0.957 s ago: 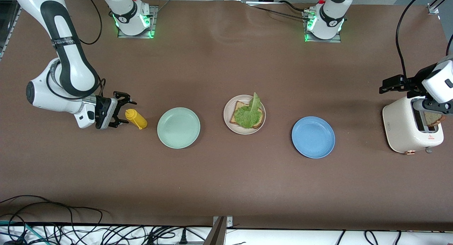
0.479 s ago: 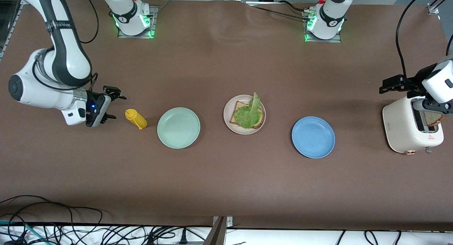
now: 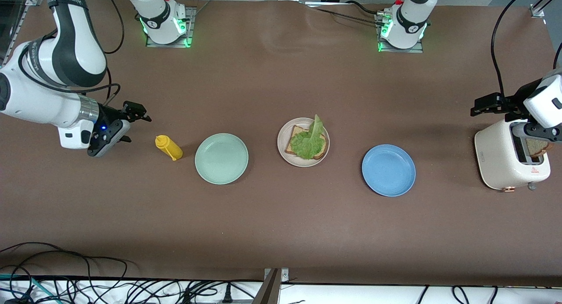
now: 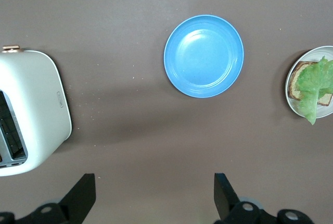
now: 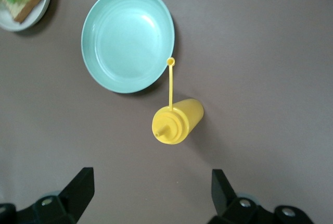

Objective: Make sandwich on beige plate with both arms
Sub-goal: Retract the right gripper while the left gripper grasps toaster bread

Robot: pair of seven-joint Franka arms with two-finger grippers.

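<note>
- The bench [image 3: 281, 234] carries three plates in a row, with a white toaster [image 3: 509, 157] at the left arm's end and a yellow sauce bottle [image 3: 168, 147] at the right arm's end.
- The left tool [image 3: 522, 119] hangs high beside the toaster, jaws wide and empty. A second bread slice [image 3: 536, 147] stands in the slot, off to one side of it. That is the relation that matters: the left arm is far nearer the missing top slice.
- The right tool [image 3: 117, 129] is well above the table, clear of the bottle, jaws spread, holding nothing.
- The beige plate [image 3: 283, 151] sits mid-bench between the mint plate [image 3: 221, 158] and blue plate [image 3: 388, 170], well apart from both tools.
- The sandwich [image 3: 307, 144] on it is half built: one slice with lettuce [image 3: 311, 139], no top slice yet.
</note>
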